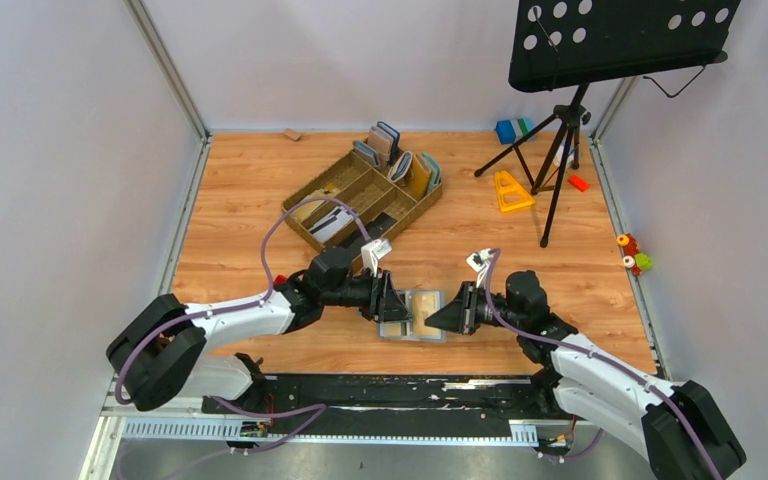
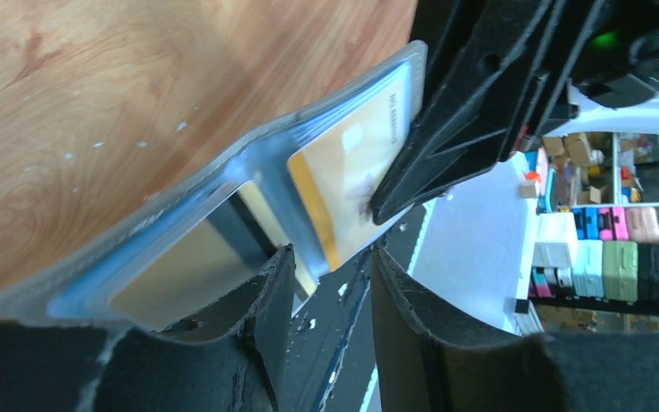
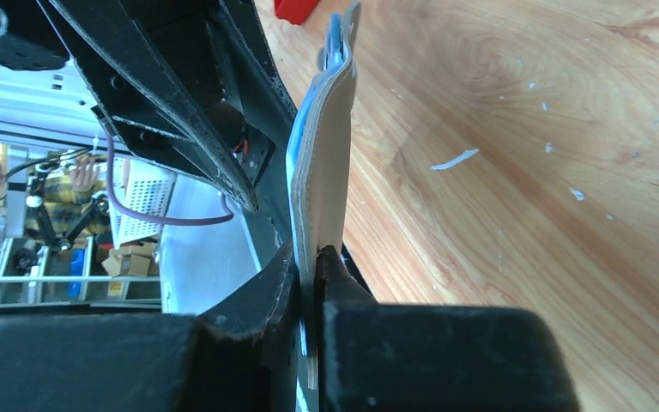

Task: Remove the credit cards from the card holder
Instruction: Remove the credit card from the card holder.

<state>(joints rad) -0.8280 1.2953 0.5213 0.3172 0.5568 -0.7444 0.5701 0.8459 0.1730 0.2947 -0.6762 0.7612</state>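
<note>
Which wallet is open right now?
The grey card holder in the right gripper, spread open showing yellow cards; the wallets in the tray stand upright.

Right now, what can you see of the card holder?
The card holder is spread open near the front edge of the table: light blue-grey inside faces, glossy slots, gold cards seated in them. The right gripper is shut on one half; the left gripper, open, sits at the other half's edge.
</note>
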